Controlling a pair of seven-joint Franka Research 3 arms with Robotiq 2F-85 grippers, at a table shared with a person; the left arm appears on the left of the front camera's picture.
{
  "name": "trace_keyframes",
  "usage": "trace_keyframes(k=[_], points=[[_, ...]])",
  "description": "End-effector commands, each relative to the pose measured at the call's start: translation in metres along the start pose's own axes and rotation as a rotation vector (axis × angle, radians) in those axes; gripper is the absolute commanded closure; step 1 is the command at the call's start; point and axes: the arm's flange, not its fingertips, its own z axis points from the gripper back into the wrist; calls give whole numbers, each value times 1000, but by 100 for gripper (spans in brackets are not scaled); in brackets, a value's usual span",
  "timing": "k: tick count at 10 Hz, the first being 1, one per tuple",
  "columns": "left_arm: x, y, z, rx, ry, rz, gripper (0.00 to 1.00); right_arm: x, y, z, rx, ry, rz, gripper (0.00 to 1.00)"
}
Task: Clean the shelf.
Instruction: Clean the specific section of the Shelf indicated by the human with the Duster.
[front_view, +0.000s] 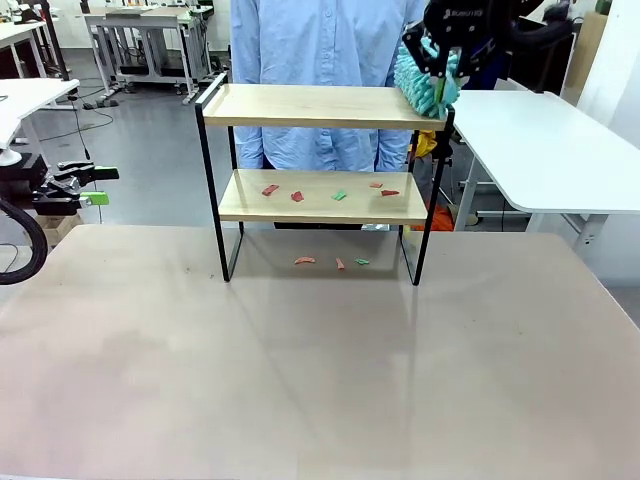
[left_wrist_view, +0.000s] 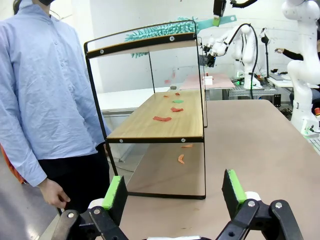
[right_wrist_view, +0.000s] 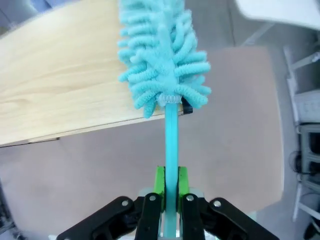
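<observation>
Shelf (front_view: 300, 105) centre frame, scraps (front_view: 300, 196) on lower board | my right gripper (front_view: 440, 62) clamped on duster (front_view: 420, 88), upper right, at top board's end | left gripper (left_wrist_view: 175, 192) apart, idle | risk: fluff snagging side rail tips the shelf

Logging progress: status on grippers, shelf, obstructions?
Right gripper shut on teal duster at shelf top. Left gripper open, off to the side. Red and green scraps on lower board; person stands behind.
</observation>
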Motion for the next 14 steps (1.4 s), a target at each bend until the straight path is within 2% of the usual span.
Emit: trace_keyframes(k=[1,2,4,5,6,8,10,12,14], points=[[3,-2,-1,1,-4,-13,0,-24,-1,21,103,-147,8,87],[3,-2,-1,1,-4,-13,0,0,0,0,0,0,0,87],[3,-2,-1,1,-4,-13,0,0,0,0,0,0,0,87],[3,-2,-1,1,-4,-13,0,-10,4,14,23,-37,11,87],[3,-2,-1,1,-4,-13,0,-11,-5,26,163,-95,8,87],[3,-2,-1,1,-4,-13,0,-15,-23,40,306,-181,35,87],[3,-2,-1,1,-4,-13,0,-21,-34,48,464,-150,156,87],[3,-2,-1,1,-4,-13,0,-25,-44,51,627,-50,349,87],[3,-2,-1,1,-4,-13,0,-31,-52,52,679,12,536,87]])
